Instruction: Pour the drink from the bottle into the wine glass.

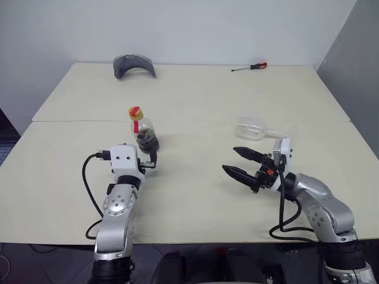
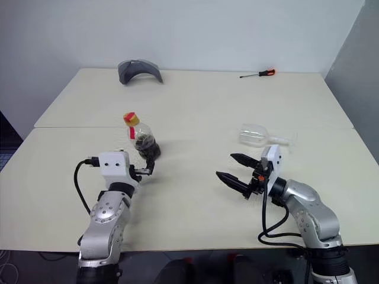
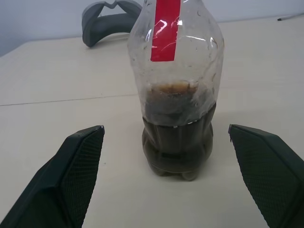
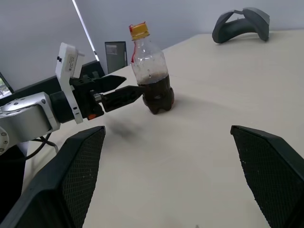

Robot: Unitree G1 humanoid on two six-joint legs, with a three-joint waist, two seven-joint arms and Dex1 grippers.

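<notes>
bottle (image 1: 143, 131) upright on the surface (image 1: 195, 100), left of centre, yellow cap on, red strip down the neck, drink (image 3: 176, 147) filling roughly the lower half with a bit of foam on top; left gripper (image 4: 124, 93) right at the bottle on the near side, pointing level at it, jaws released and spread wide, bottle sits between them in the left wrist view with gaps both sides, not touching; glass (image 1: 253, 129) lying on its side to the right, well apart from the bottle, bowl toward the bottle and stem pointing away to the right; right gripper (image 1: 241, 163) just in front of the glass, clear of it, turned to point left toward the bottle, jaws released, nothing in them; grey curved object (image 1: 134, 65) at the far edge behind the bottle, screwdriver (image 1: 250, 67) with red handle at far right edge
</notes>
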